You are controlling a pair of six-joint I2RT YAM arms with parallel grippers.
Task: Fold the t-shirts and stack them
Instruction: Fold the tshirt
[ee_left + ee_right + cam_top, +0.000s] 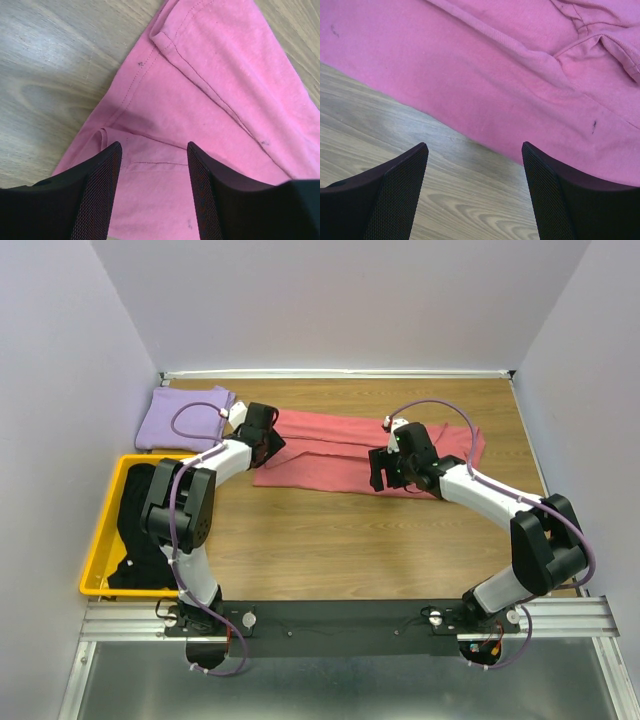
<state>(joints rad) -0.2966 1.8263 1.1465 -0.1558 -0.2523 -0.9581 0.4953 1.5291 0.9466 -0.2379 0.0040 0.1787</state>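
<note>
A salmon-pink t-shirt [330, 455] lies spread across the middle of the table, partly folded lengthwise. My left gripper [268, 440] is at its left end. In the left wrist view, that gripper [154, 146] stands open with its fingers astride a hemmed fold of the pink cloth [210, 75]. My right gripper [385, 475] hovers at the shirt's near edge. In the right wrist view, it [474, 146] is open over bare wood just short of the pink cloth [470, 60]. A folded lavender t-shirt [185, 418] lies at the back left. Black t-shirts [140, 515] fill the bin.
The yellow bin [100, 540] stands along the left wall beside the left arm's base. White walls close the table on the left, back and right. Bare wood [350, 540] shows between the pink shirt and the arm bases.
</note>
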